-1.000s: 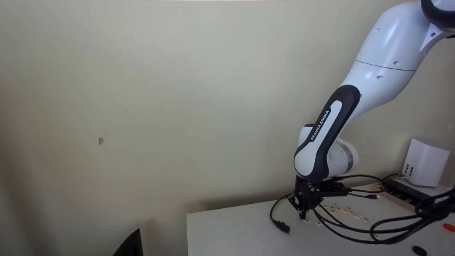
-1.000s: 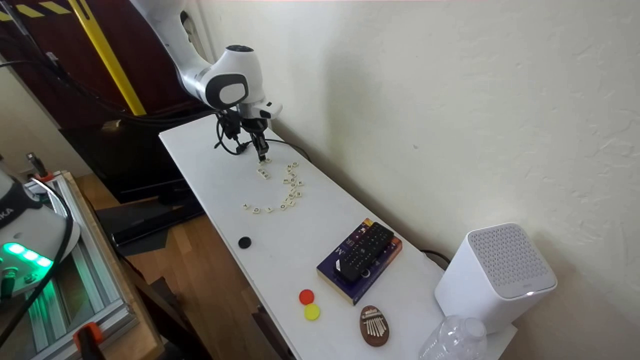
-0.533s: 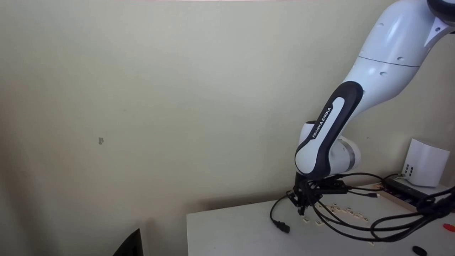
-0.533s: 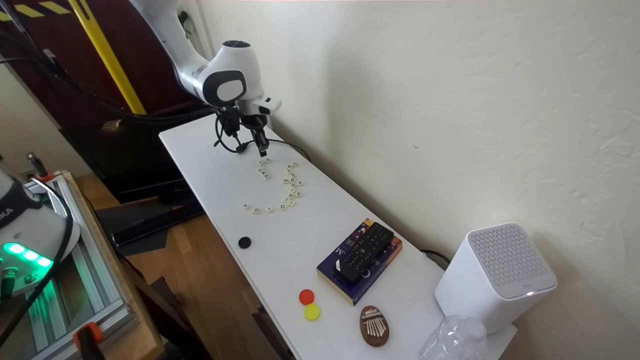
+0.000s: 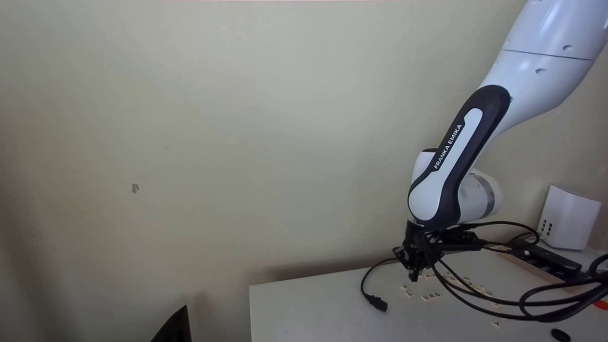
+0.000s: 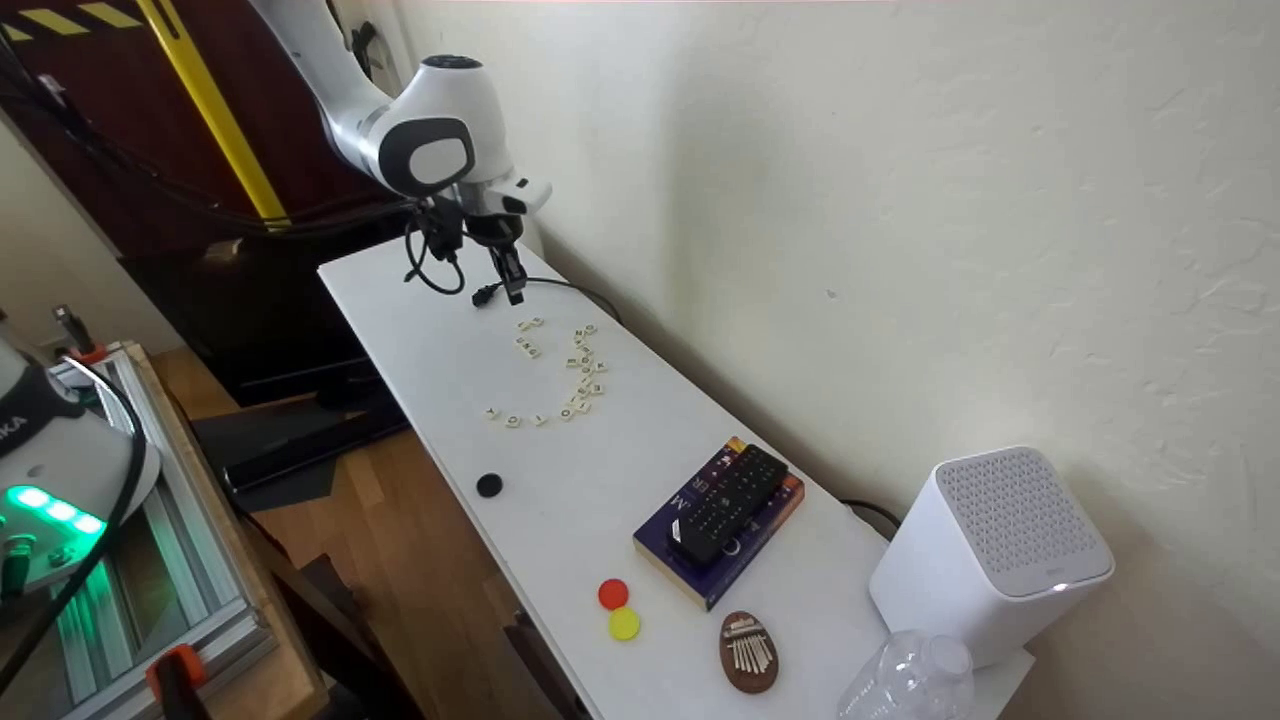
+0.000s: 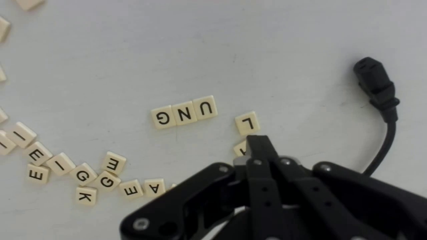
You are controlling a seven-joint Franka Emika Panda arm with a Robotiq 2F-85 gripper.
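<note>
Plainly, my empty hand (image 7: 258, 138) hangs closed above the table (image 7: 283, 30), half-screening a lettered tile (image 7: 240, 148) beside the L tile (image 7: 247, 123); UNG tiles (image 7: 184, 112) lie to one side, a black plug (image 7: 374, 80) opposite.

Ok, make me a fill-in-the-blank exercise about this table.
Three tiles in one row spell U, N, ___.
The remote lies directly on a ___.
The disc right beside the red disc is ___.
In the wrist view, the fully visible tile nearest the tool reads ___.

Answers: G; book; yellow; L.
</note>
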